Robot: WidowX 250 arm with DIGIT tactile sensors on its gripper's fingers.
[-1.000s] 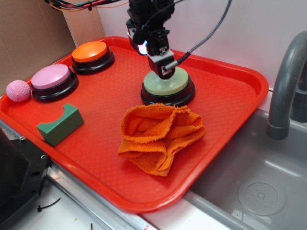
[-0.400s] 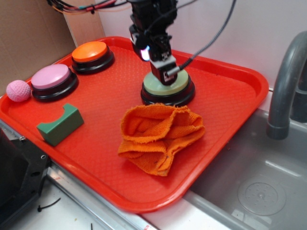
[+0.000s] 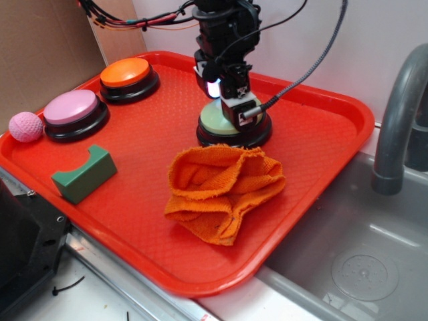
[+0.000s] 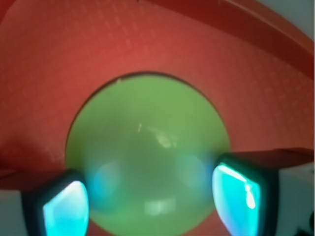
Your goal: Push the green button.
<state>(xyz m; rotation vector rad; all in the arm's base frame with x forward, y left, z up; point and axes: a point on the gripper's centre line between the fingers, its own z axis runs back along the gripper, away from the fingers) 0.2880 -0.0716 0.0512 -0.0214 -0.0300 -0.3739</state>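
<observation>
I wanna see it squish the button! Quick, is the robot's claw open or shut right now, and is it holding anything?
Gripper: open, jaws spread apart over the green button, holding nothing.

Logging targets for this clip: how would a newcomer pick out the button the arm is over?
On the red tray, three domed buttons sit on black bases. The green button stands alone under the gripper, behind the orange cloth. It is pale green; the other two, pink and orange, sit by the left rim.
</observation>
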